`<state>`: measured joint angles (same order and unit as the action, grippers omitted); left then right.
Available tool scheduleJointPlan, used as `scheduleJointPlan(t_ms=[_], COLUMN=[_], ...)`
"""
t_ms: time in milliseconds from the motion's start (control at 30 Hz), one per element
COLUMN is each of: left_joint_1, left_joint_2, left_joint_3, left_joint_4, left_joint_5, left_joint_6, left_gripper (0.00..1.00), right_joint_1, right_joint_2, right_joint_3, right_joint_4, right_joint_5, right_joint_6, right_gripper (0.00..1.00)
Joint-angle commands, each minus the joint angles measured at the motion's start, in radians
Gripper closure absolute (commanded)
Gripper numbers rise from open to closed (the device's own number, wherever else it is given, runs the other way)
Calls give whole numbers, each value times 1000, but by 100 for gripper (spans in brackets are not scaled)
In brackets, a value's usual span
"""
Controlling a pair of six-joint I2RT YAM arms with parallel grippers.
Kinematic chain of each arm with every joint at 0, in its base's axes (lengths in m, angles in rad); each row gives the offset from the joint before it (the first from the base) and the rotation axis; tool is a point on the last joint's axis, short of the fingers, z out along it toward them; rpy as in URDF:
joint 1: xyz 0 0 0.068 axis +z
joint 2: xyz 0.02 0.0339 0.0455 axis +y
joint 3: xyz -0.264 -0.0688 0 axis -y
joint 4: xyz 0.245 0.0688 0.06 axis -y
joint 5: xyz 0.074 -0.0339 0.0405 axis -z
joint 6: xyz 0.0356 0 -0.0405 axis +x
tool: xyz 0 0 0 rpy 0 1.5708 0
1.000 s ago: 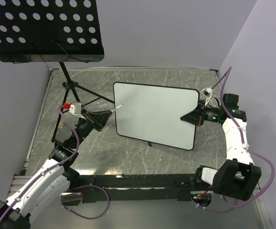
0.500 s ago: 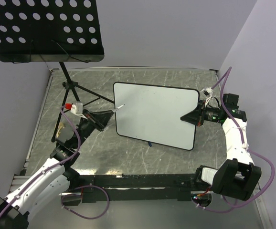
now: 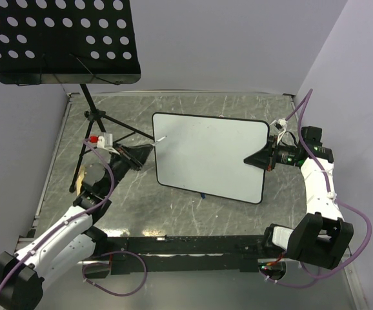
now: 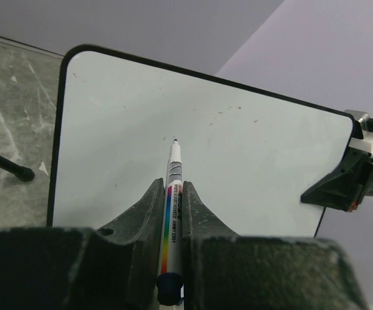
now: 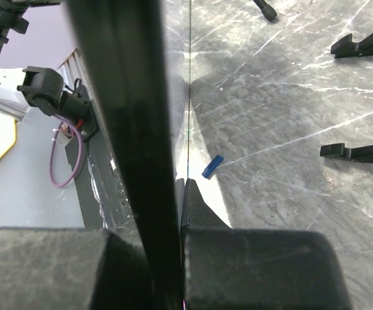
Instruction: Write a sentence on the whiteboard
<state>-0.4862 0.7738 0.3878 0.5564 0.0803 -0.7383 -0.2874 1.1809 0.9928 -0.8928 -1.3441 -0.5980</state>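
There is one whiteboard. It stands tilted over the middle of the worktop, a little nearer to the right edge. The right gripper is closed on the board's right edge and holds it. The left gripper is closed around one marker. The marker's tip is at the upper left part of the board; I cannot tell whether it touches. One small blue piece lies under the board's near edge. One black music stand rises at the far left corner.
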Motion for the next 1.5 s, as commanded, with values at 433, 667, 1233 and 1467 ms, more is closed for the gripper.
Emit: scheduleJointPlan(t_ms=[433,667,1233,1467], left_joint_1=[-98,-106,-106,-104], left_joint_2=[48,111,186,205], left_joint_3=[19,36,71,66], left_joint_4=[56,69,131,146], left_joint_5=[-300,-318,-300,-301], left_joint_6=[158,154,160,155], left_gripper=[99,99,99,99], right_joint_1=[4,5,4,4], right_joint_2=[-9,-6,2,3], right_joint_3=[47,52,60,63], right_joint_4=[46,31,11,-3], right_joint_5=[-230,-228,-227,-228], right_joint_6=[3,-14,-36,-48], right_gripper=[100,100,100,100])
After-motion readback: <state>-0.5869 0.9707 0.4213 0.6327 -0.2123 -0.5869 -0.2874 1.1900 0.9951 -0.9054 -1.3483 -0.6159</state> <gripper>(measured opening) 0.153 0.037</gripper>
